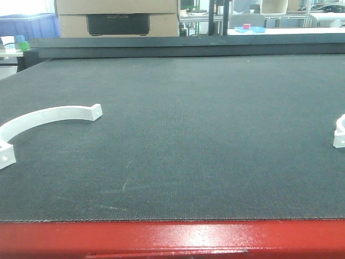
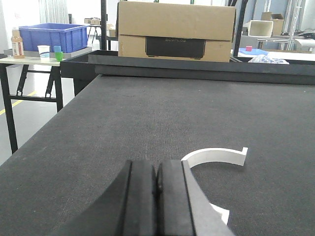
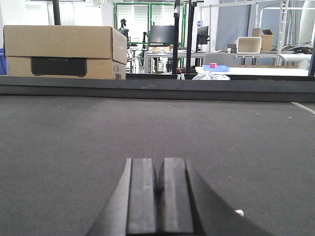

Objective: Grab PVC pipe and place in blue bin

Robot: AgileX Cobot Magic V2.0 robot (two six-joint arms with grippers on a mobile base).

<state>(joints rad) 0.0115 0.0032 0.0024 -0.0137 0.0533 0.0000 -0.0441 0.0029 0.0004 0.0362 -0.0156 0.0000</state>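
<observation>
- The white, curved PVC pipe (image 1: pixel 54 113) is lying flat on the dark mat (image 1: pixel 188 135) at the left of the front view. In the left wrist view it is sitting lower right of centre, just beyond the fingers.
- The left gripper (image 2: pixel 157 189) is showing its jaws pressed together with nothing between them. The right gripper (image 3: pixel 158 182) is likewise closed and empty, low in its own frame.
- The blue bin (image 2: pixel 51 37) is sitting on a side table (image 2: pixel 24 60) in the upper left of the left wrist view, well apart from the pipe.
- A second white piece (image 1: pixel 339 135) is peeking in at the right edge of the front view.
- The pipe is looking light, rigid and smooth, so it is likely to slip in a loose pinch. Opening the jaws and taking it across the thin wall at mid-arc is looking the steadiest hold, since a grip near a tabbed end would probably be tipping it.
</observation>
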